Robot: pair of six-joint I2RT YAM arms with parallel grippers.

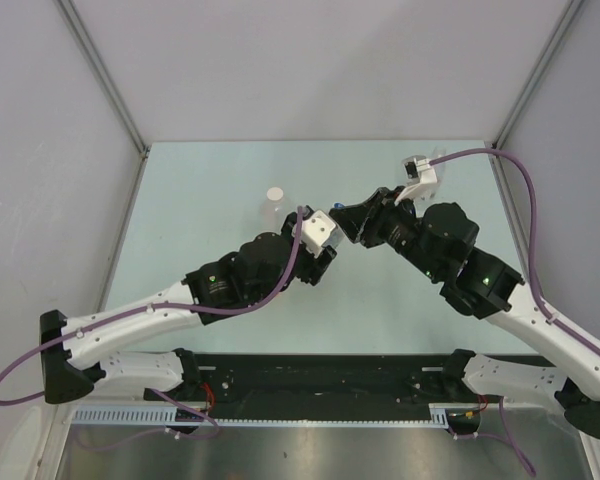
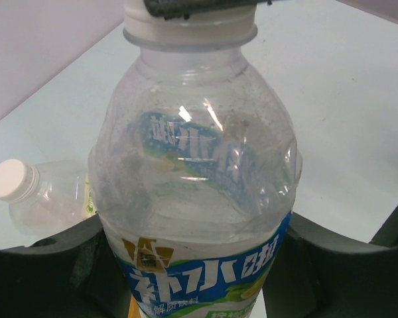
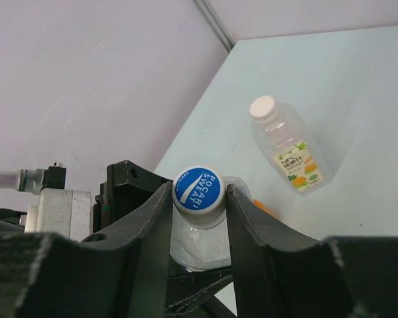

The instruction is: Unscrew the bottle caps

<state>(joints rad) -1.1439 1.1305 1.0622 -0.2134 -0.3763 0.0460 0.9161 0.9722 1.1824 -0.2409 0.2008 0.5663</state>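
Observation:
My left gripper [image 2: 192,271] is shut on the body of the clear bottle with the blue label [image 2: 199,199], one finger on each side. My right gripper [image 3: 199,193] is shut on that bottle's blue cap with a white mark [image 3: 199,187], which sits on the neck. In the top view the two grippers, left [image 1: 323,260] and right [image 1: 352,226], meet at mid-table and hide the bottle. The small slim bottle [image 3: 290,149] with a plain white cap [image 3: 263,106] stands apart; it also shows in the top view [image 1: 273,203] and the left wrist view [image 2: 46,199]. This small bottle has a yellow label.
The pale green table [image 1: 210,180] is enclosed by grey walls at the left, back and right. The small bottle stands just left of and behind the left gripper. A purple cable [image 1: 525,190] loops over the table's right side.

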